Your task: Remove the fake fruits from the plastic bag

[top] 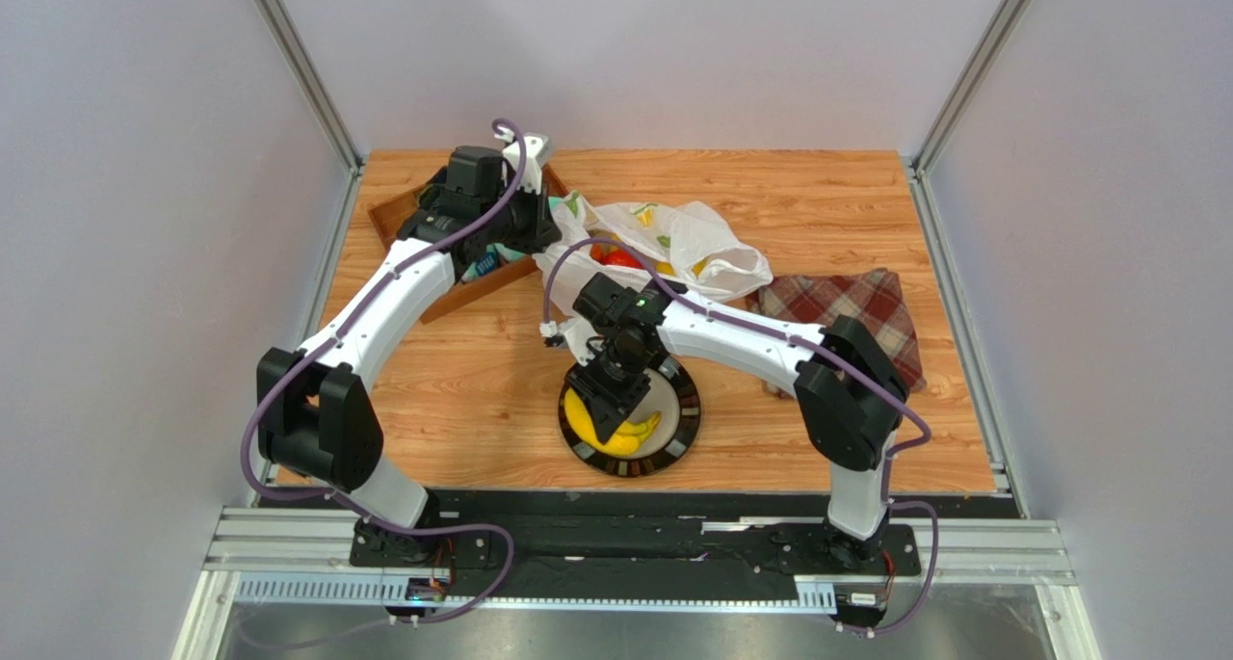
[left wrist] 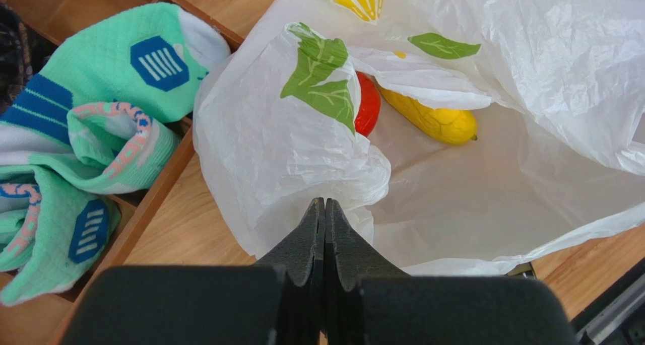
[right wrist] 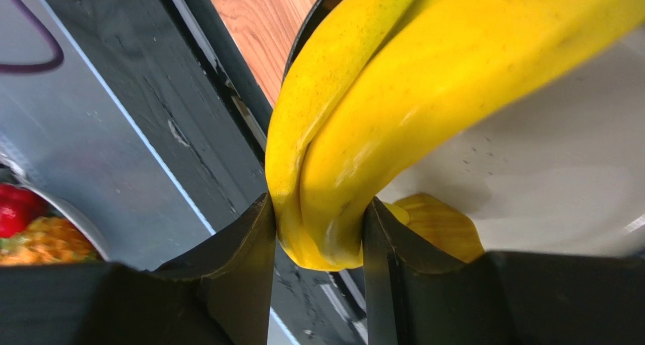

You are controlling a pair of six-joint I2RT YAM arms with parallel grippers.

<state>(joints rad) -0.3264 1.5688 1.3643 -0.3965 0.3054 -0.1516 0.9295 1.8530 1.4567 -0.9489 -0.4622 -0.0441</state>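
My left gripper (left wrist: 324, 209) pinched the plastic bag (left wrist: 530, 73) in shut jaws while my right gripper's (right wrist: 318, 213) jaws clasped the bananas (right wrist: 454, 80) above the plate (top: 692, 407), where I judged they needed releasing next.

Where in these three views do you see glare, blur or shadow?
Right wrist view: pale glare on the glossy yellow plastic bananas, background soft. Left wrist view: crinkly white plastic bag sharp, evenly lit. Top external view: faint shadows on the wooden table.
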